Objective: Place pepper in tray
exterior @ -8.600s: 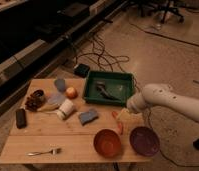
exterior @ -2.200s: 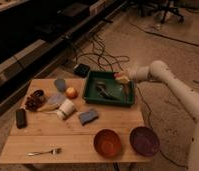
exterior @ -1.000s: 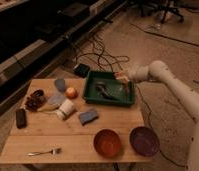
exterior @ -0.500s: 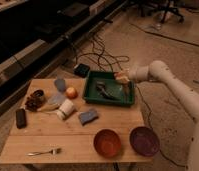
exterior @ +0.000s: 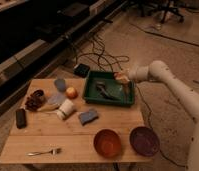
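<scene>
The dark green tray (exterior: 91, 93) stands at the far right of the wooden table (exterior: 53, 135), with a dark grey object (exterior: 104, 90) lying in it. My gripper (exterior: 122, 78) hovers just above the tray's far right corner, and the white arm (exterior: 168, 82) reaches in from the right. A small orange-red piece at the gripper's tip is its own fingertip (exterior: 120, 77), above the tray and mostly hidden by the gripper.
A round orange-red fruit (exterior: 71, 92) and a white cup (exterior: 66, 108) on its side lie left of the tray, and a blue sponge lies in front of it. An orange bowl (exterior: 107, 143) and a purple bowl (exterior: 144, 140) stand at the front. A fork (exterior: 43, 151) lies front left. Cables (exterior: 100, 52) run across the floor behind.
Since the oldest frame the gripper rose from the table's right edge near the bowls to above the tray's far right corner. Over the last two seconds nothing has moved.
</scene>
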